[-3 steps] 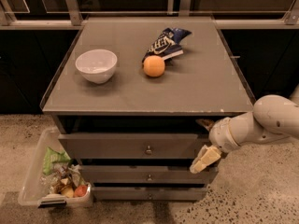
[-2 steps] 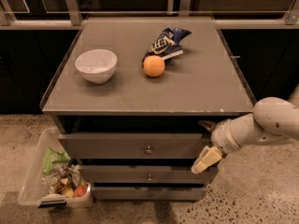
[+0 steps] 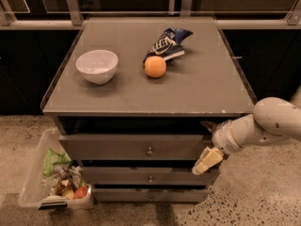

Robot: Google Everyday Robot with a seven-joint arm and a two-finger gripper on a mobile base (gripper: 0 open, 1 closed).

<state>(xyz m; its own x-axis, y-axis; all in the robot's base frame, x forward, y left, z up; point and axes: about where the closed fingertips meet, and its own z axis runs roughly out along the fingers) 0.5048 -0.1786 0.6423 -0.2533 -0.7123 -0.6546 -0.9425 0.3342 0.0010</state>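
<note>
While the white arm [image 3: 265,124] reaches in from the right edge of the view, its gripper [image 3: 200,147] sits low at the right end of the top drawer [image 3: 122,147] of a grey drawer cabinet [image 3: 235,108]. The two fingers stand apart, one above the other. The lower finger [image 3: 206,160] is cream-coloured and slants down across the line between the top drawer and the middle drawer [image 3: 117,175]. The upper finger [image 3: 207,125] is a dark tip in the shadow under the cabinet's overhanging top. The right end of the drawer front lies between them; whether either finger touches it cannot be told.

The top drawer is the highest of three and sits flush with the ones below. A small round knob [image 3: 149,151] is at its centre, well to the left of the gripper.

On the cabinet's flat top, a white bowl [image 3: 97,66] stands upright on the left. An orange [image 3: 155,66] lies near the middle, touching a crumpled blue snack bag [image 3: 167,44] just behind it.

On the speckled floor [image 3: 263,197], against the cabinet's lower left corner, stands a clear plastic bin [image 3: 29,187] holding a green packet [image 3: 54,158] and mixed scraps. A metal railing [image 3: 73,4] runs along the back.
</note>
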